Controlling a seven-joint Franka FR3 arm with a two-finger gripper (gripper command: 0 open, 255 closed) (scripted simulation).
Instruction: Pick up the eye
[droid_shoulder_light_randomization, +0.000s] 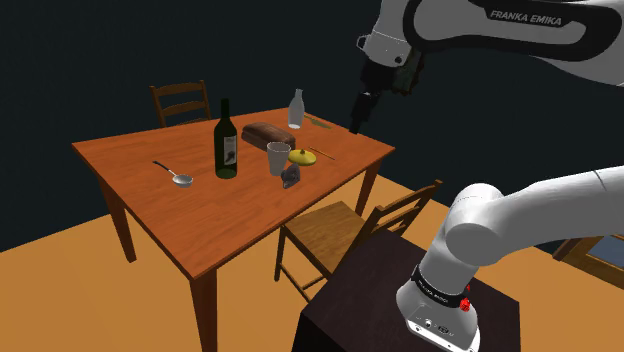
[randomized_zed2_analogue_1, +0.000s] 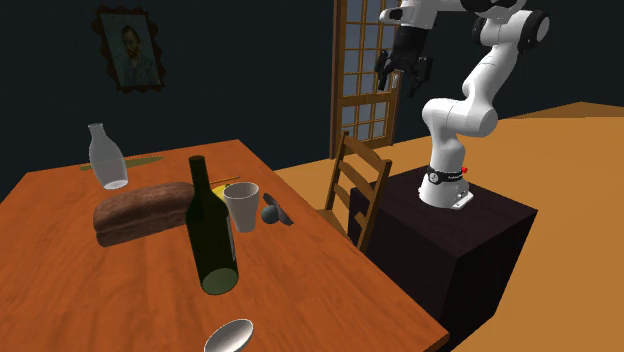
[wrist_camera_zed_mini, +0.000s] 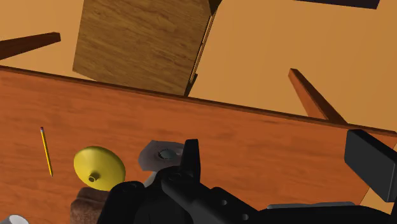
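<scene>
The eye (droid_shoulder_light_randomization: 291, 177) is a small grey rounded thing lying on the wooden table (droid_shoulder_light_randomization: 160, 215) near the edge facing the stand, just beside a grey cup (droid_shoulder_light_randomization: 278, 158). In the second exterior view the eye (randomized_zed2_analogue_1: 270, 213) rests to the right of the cup (randomized_zed2_analogue_1: 241, 207). In the wrist view the eye (wrist_camera_zed_mini: 162, 154) shows as a grey piece with a round centre, partly hidden behind one finger. My gripper (droid_shoulder_light_randomization: 358, 115) hangs high beyond the table's edge on the stand side, well clear of the eye, open and empty. Its fingers (wrist_camera_zed_mini: 191, 159) stand wide apart.
A dark bottle (droid_shoulder_light_randomization: 227, 140), a bread loaf (droid_shoulder_light_randomization: 268, 134), a clear flask (droid_shoulder_light_randomization: 295, 110), a yellow dome-shaped thing (droid_shoulder_light_randomization: 303, 156), a pencil (droid_shoulder_light_randomization: 325, 153) and a spoon (droid_shoulder_light_randomization: 175, 174) share the table. A wooden chair (droid_shoulder_light_randomization: 340, 230) stands between table and stand (droid_shoulder_light_randomization: 400, 300).
</scene>
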